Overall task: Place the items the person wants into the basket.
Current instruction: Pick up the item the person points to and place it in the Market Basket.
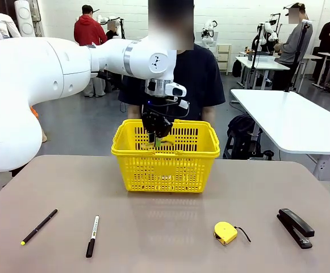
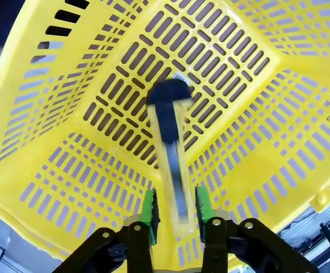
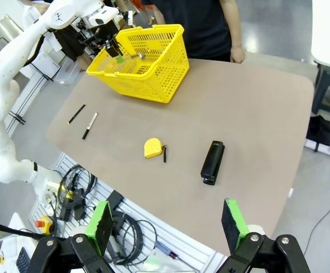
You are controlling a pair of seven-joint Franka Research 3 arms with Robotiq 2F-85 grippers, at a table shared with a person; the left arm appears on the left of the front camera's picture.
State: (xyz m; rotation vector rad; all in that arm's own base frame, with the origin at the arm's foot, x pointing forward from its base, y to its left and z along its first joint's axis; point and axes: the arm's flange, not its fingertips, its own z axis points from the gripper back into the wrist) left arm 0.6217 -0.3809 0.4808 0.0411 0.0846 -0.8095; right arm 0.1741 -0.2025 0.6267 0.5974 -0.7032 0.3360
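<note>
In the front view the left hand (image 1: pixel 157 135) hangs from its white arm inside the top of the yellow basket (image 1: pixel 165 170), which stands at the centre of the frame toward the far edge of the brown surface (image 1: pixel 170 250). The person (image 1: pixel 201 74) in a dark T-shirt stands right behind the basket.

In the left wrist view this hand (image 2: pixel 176 206) points straight down at the slotted floor of the basket (image 2: pixel 96 170). Its green pads (image 2: pixel 149 207) stand apart. The yellow-and-black utility knife (image 2: pixel 173 142) runs up the middle of the frame from between them, smeared by blur, with a thin gap on each side of it. The jaws are open and not clamping it. Whether the knife's far end touches the basket floor I cannot tell.

Along the bottom of the front view lie four things in a row, well apart. The thin black pen (image 1: pixel 38 226) with a yellow tip is at lower left, with the black marker (image 1: pixel 92 235) beside it. The yellow tape measure (image 1: pixel 226 232) is right of centre, and the black stapler (image 1: pixel 295 227) is at lower right.

In the right wrist view the right hand (image 3: pixel 166 213) sits at the bottom edge with its fingers spread wide and nothing between them. It is off the near side of the surface, above cables on the ribbed metal platform. The basket (image 3: pixel 147 74) shows at upper left.
</note>
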